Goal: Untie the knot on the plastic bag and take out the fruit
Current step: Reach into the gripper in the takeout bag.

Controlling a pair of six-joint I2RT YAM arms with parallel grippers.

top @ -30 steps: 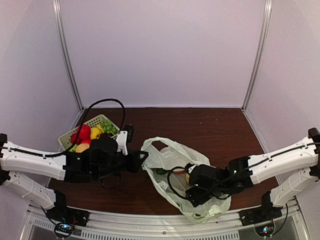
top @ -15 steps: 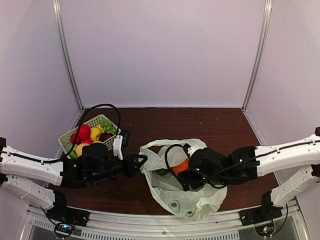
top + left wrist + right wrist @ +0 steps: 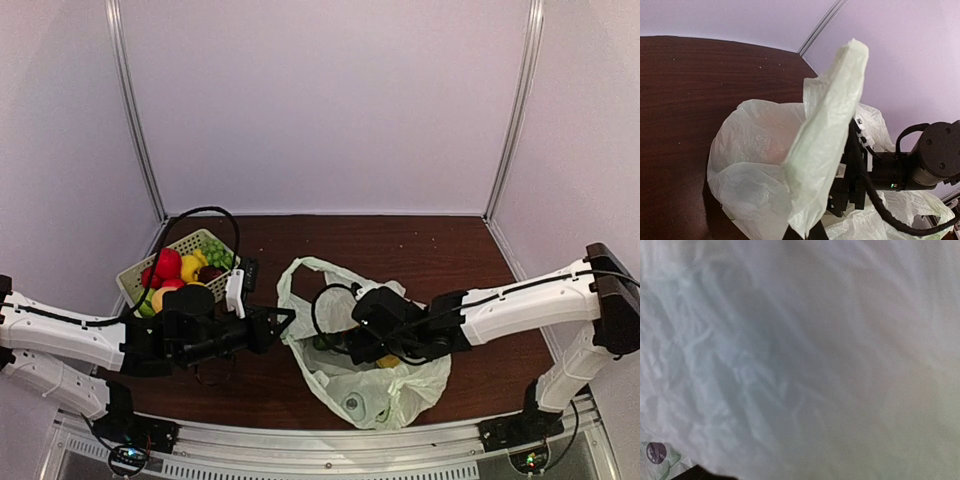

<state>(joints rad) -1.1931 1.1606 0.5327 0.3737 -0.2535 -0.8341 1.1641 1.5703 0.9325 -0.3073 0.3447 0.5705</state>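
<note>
The plastic bag (image 3: 400, 385), pale and crinkly, lies at the table's middle with its mouth standing open toward the left. No knot shows on it. My left gripper (image 3: 286, 319) is shut on the bag's left rim, and in the left wrist view a tall flap of the bag (image 3: 825, 135) rises from my pinched left gripper (image 3: 803, 233). My right gripper (image 3: 335, 343) reaches into the bag's mouth, its jaws hidden. The right wrist view is filled with plastic of the bag (image 3: 790, 365). One yellow fruit (image 3: 388, 361) peeks out under the right arm.
A pale green slotted basket (image 3: 131, 276) stands at the back left, holding red, yellow and green fruit. The left arm's black cable loops over it. Pale walls close the table at the back and sides.
My right gripper has travelled from the bag's near end up and left into its mouth. The orange fruit seen at it half a second ago no longer shows. The left gripper keeps its hold.
</note>
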